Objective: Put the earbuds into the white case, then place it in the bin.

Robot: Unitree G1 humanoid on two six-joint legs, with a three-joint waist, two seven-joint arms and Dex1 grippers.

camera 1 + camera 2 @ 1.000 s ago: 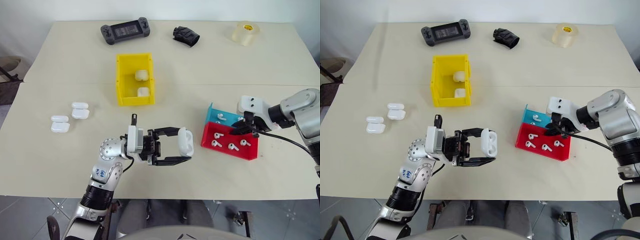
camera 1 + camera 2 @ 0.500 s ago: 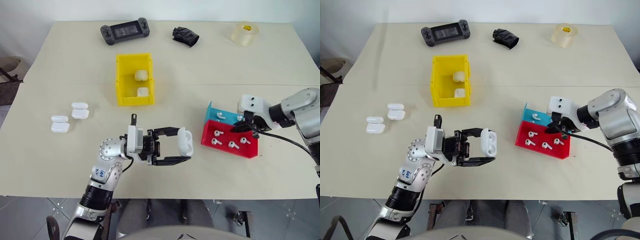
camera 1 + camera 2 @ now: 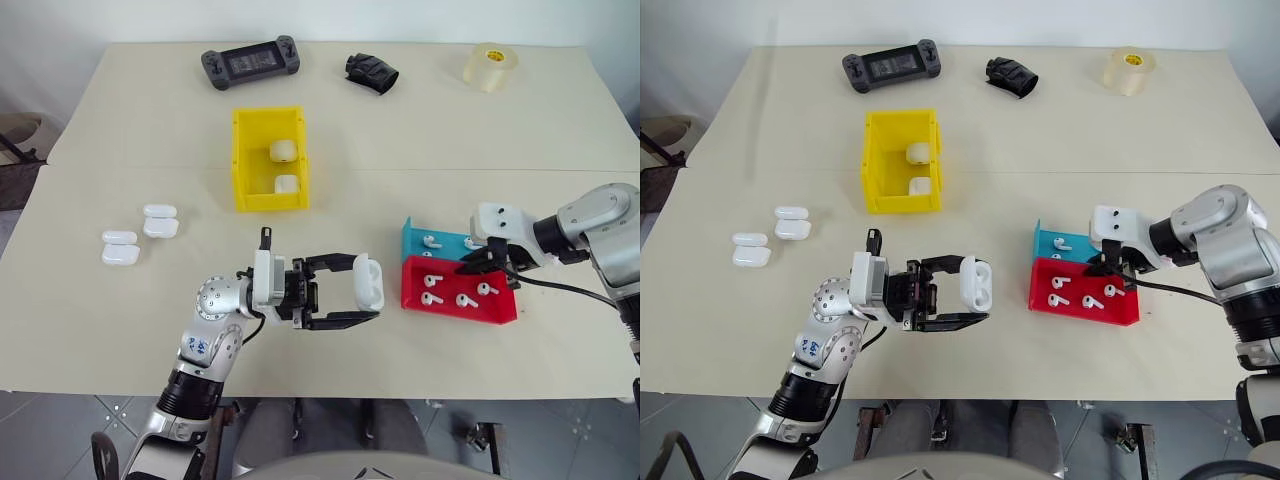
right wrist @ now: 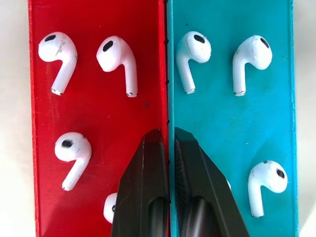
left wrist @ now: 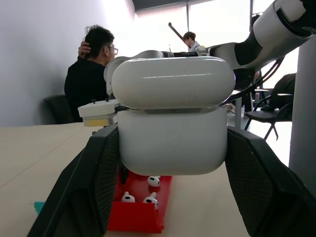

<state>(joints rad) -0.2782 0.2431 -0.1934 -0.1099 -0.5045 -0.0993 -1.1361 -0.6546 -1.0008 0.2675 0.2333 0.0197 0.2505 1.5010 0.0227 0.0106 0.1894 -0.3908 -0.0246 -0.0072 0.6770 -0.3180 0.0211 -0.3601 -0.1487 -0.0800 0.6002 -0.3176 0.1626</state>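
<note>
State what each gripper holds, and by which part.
Left gripper: white case, clamped across its body's sides. Right gripper: pinching the shared wall between trays, no earbud.

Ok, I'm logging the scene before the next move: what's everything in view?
Game console: 1, dark grey, far left of table.
Crumpled item: 1, black, far edge, middle.
Tape roll: 1, clear, far right.
Bin: 1, yellow, centre.
White cases: 5; two in bin, two on table at left, one held.
Red tray: 1, right side, four white earbuds.
Blue tray: 1, just beyond red tray, at least three earbuds.
Left gripper: shut on a case.
Right gripper: shut, tips at the wall between the trays.
</note>
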